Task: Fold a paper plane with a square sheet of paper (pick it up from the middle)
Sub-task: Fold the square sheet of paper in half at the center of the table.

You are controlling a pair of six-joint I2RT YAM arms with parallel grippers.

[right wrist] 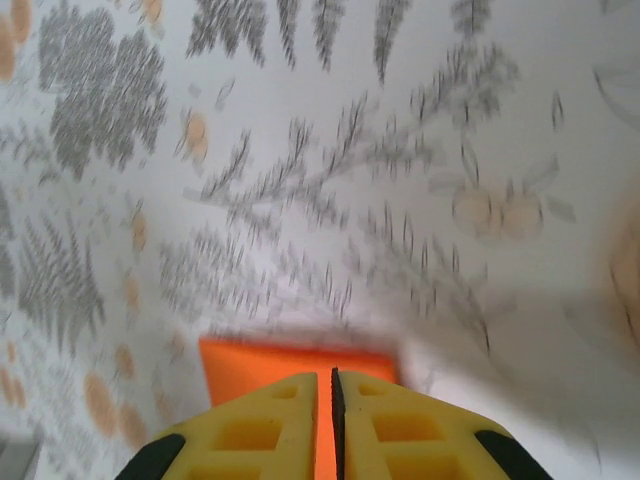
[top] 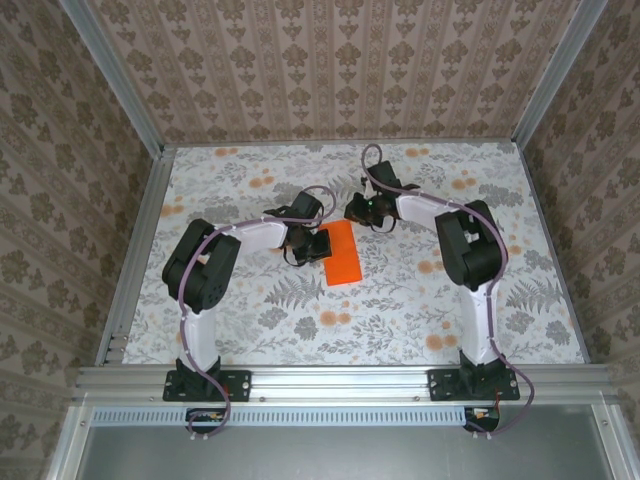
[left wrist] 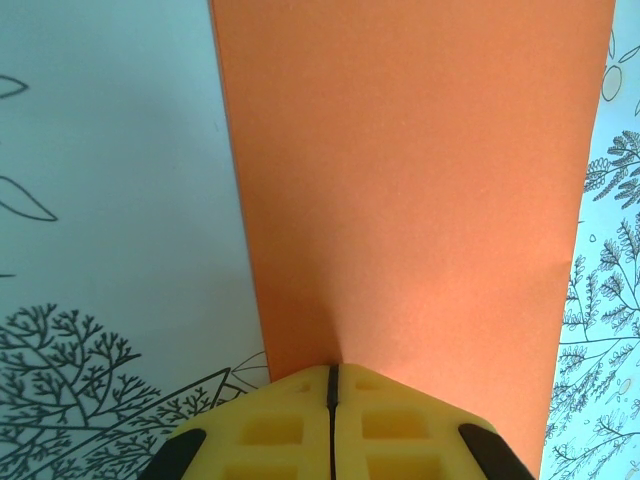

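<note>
The orange paper (top: 341,253) lies on the tabletop (top: 400,300), folded into a long strip but not a plane yet, so most folds seem left, with the left hand (left wrist: 333,375) shut tight against its edge and the right hand (right wrist: 325,378) nearly shut just beside it, holding nothing I can see.

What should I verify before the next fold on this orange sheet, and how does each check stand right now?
1. Left claw shut: ok.
2. Left claw tips meet the edge of the square sheet of paper: ok; actual grip, cannot tell.
3. Right claw nearly closed above the sheet's edge: ok; holding it, cannot tell.
4. Sheet folded to a rectangle on the table: ok.
5. Pointed plane nose formed: not ok.
6. Right wrist view sharp: not ok, blurred.
</note>
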